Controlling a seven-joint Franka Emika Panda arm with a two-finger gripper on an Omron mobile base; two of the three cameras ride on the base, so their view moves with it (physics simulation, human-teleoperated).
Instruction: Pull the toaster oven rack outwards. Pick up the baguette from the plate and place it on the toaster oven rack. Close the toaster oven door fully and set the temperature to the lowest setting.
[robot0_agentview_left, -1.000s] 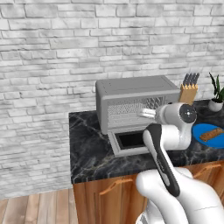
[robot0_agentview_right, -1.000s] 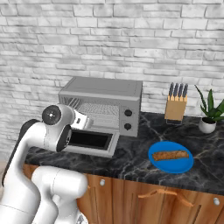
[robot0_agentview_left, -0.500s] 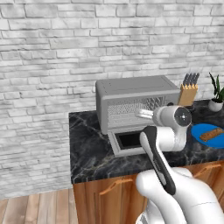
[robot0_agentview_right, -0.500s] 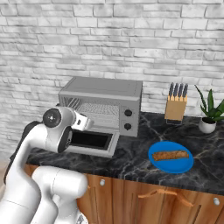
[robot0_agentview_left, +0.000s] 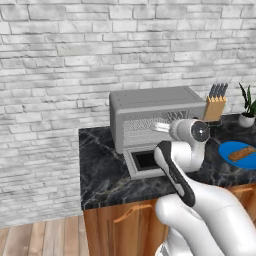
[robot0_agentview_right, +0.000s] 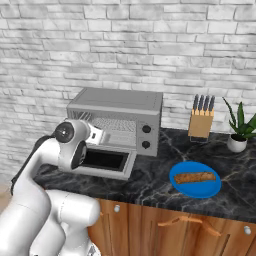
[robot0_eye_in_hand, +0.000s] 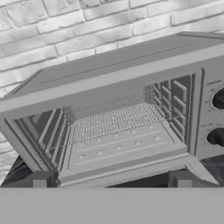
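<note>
Dark marble tabletop (robot0_agentview_right: 150, 187) mid-frame: your claw (robot0_eye_in_hand: 109, 186), spread wide and empty, faces the toaster oven (robot0_eye_in_hand: 118, 83) cavity, door (robot0_agentview_right: 102, 162) down, lined up for the rack (robot0_eye_in_hand: 113, 122)

The toaster oven (robot0_agentview_right: 117, 107) has a matt grey metal casing with dark knobs. The toaster oven rack (robot0_eye_in_hand: 114, 120) is thin silvery wire. The toaster oven door (robot0_agentview_right: 103, 161) carries dark glossy glass in a grey frame. The counter (robot0_agentview_right: 150, 182) is polished black marble with pale veining over smooth brown wooden cabinets. The plate (robot0_agentview_right: 195, 179) is smooth bright blue; the baguette (robot0_agentview_right: 194, 177) has a rough golden-brown crust.
</note>
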